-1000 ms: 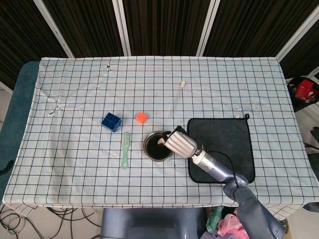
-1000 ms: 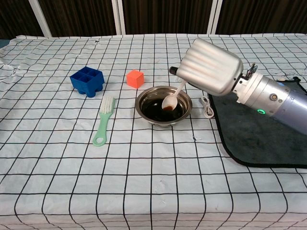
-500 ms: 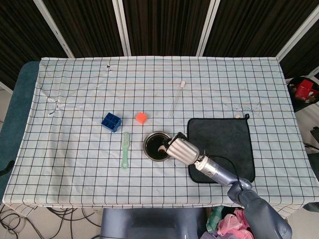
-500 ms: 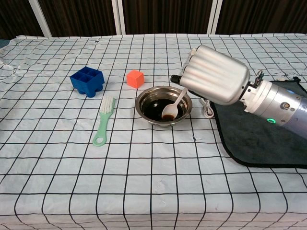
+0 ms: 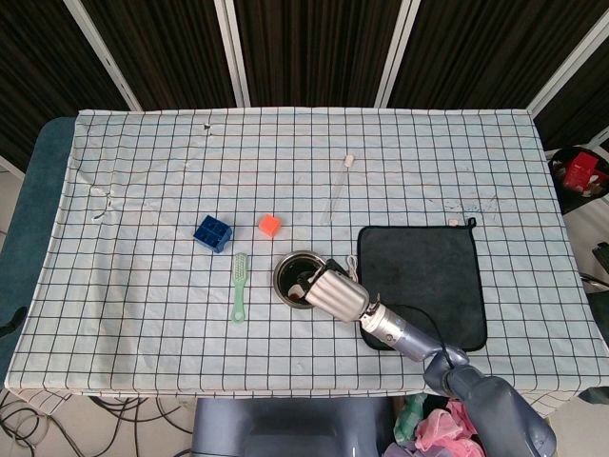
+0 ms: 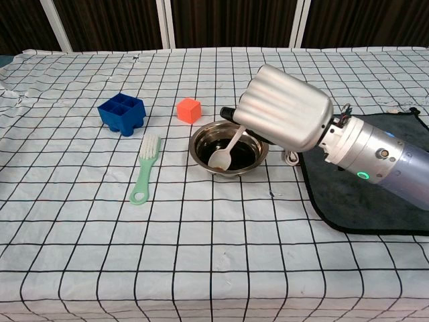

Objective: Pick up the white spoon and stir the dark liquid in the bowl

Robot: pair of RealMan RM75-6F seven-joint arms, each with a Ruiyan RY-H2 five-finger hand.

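One spoon (image 6: 224, 151) (white) dips into one bowl (image 6: 199, 159).

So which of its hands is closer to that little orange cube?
The right hand. It holds the white spoon over the bowl, just right of the orange cube. The left hand shows in neither view.

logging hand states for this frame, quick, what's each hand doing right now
Left hand: not in either view.
Right hand: holding the white spoon, its scoop down in the bowl.
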